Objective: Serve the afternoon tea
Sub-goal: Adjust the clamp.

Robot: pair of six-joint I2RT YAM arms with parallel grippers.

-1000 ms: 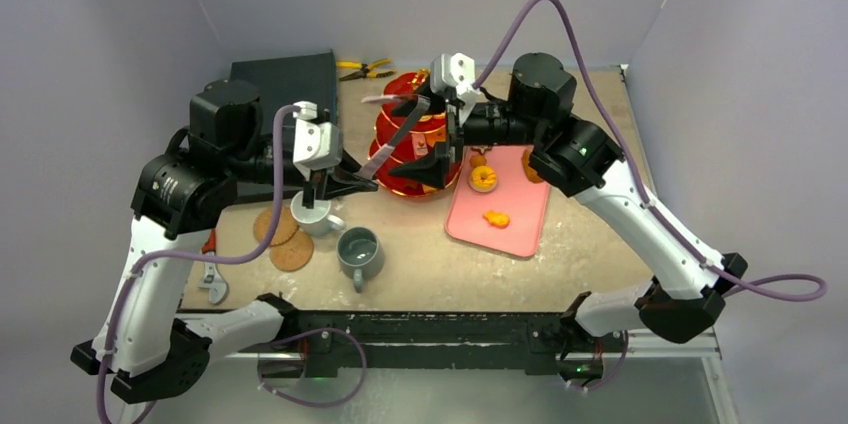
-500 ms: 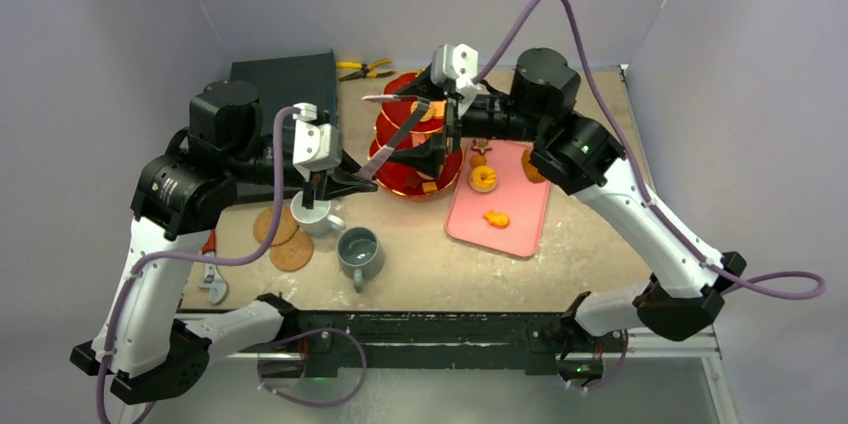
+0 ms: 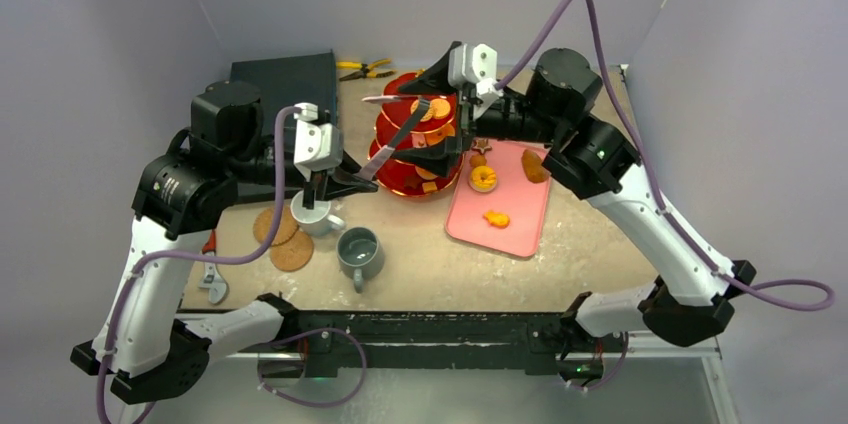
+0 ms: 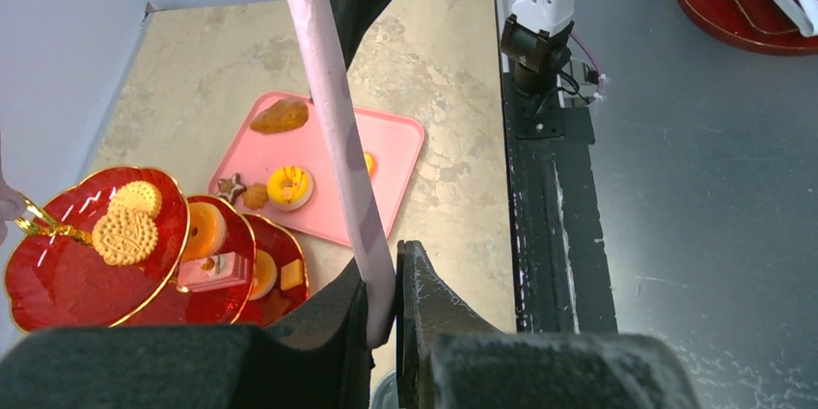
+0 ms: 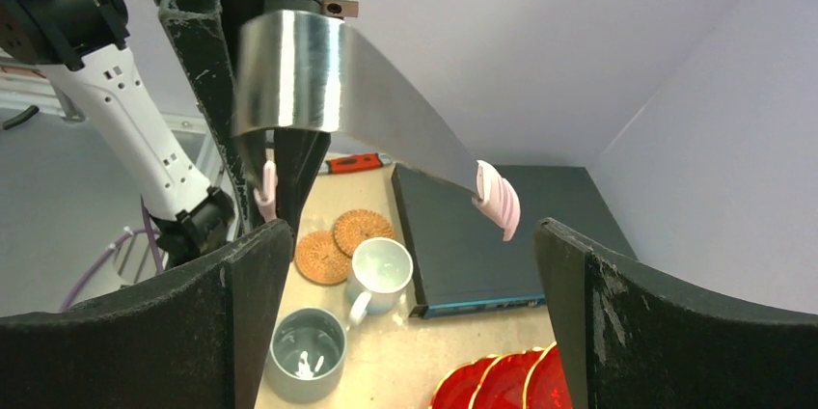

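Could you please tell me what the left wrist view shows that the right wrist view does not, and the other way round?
Only the left wrist view: the pink tray with a ring doughnut, and biscuits on the red stand. Only the right wrist view: the white mug, cork coasters and dark slab. Both: the pink-tipped tongs gripped in the left claw, the grey mug, and part of the red stand.

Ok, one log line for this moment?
left gripper: shut on pink-armed metal tongs | right gripper: open near red translucent three-tier stand | pink tray: holds pastries
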